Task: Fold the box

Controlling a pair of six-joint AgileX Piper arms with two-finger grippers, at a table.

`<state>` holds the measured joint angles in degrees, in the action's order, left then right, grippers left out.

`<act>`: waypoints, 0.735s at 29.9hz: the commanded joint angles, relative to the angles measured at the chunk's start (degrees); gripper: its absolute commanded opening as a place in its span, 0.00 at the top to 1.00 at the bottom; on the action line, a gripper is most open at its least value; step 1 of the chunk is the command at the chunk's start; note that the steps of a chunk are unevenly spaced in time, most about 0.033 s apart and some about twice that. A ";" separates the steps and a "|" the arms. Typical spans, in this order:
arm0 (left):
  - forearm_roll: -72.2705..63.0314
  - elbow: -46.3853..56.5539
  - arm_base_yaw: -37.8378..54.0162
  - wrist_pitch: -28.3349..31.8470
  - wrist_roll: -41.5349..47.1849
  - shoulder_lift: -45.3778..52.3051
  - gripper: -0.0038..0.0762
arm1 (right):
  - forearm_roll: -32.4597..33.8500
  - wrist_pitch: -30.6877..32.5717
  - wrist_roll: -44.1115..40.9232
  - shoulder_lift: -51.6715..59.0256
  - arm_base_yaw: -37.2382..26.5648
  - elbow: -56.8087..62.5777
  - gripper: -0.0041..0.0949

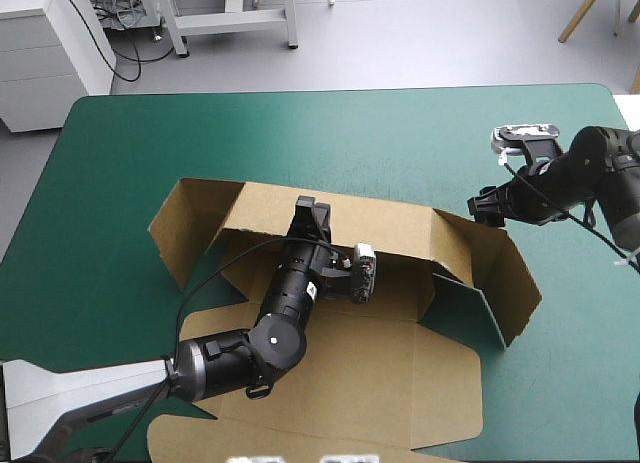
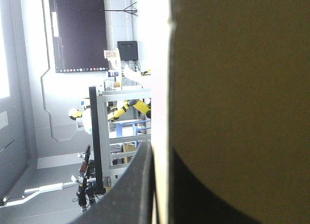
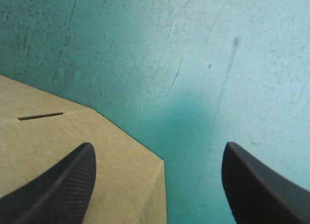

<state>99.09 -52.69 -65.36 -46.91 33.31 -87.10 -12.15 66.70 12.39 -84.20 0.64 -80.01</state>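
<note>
Brown box [image 1: 400, 368] lying half-raised on teal-green surface [image 1: 300, 133], rear wall pinched in all-but-closed left hand [image 1: 311, 211]; right hand [image 1: 488, 205] spread open, hovering over bare surface just beside box's right flap corner.

The left hand [image 1: 308, 209] rests on the box's [image 1: 400, 368] far wall, the right hand [image 1: 482, 209] beside its right end

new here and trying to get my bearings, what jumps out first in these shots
The brown box lies half formed mid-table on the teal-green cover, its far wall and side flaps raised. The left gripper reaches over the flat board and pinches that far wall's top edge. The right gripper hangs open over the cover by the box's right-hand corner.
</note>
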 commanded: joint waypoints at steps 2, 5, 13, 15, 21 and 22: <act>4.74 -1.15 0.03 -3.78 1.17 2.11 0.96 | -0.66 -0.99 0.05 2.18 -1.58 -1.07 0.29; 4.87 -1.27 0.03 -4.17 1.17 2.11 0.96 | -0.61 0.34 0.05 2.18 -1.78 -1.07 0.29; 4.87 -1.27 0.03 -4.44 1.17 2.11 0.96 | -5.90 -4.11 1.21 4.53 -3.24 7.74 0.29; 4.87 -1.27 0.26 -4.44 1.17 2.11 0.96 | -8.67 -6.63 1.62 5.91 -3.24 11.01 0.29; 4.87 -1.27 1.92 -4.58 1.29 2.11 0.96 | -13.75 -11.85 3.19 10.22 -3.24 16.89 0.29; 4.87 -1.27 2.02 -4.58 1.29 2.11 0.96 | -14.05 -11.97 3.19 11.12 -3.24 17.22 0.29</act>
<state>98.87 -52.69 -63.82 -48.17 33.47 -87.10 -23.13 57.33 14.65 -76.99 -2.24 -62.60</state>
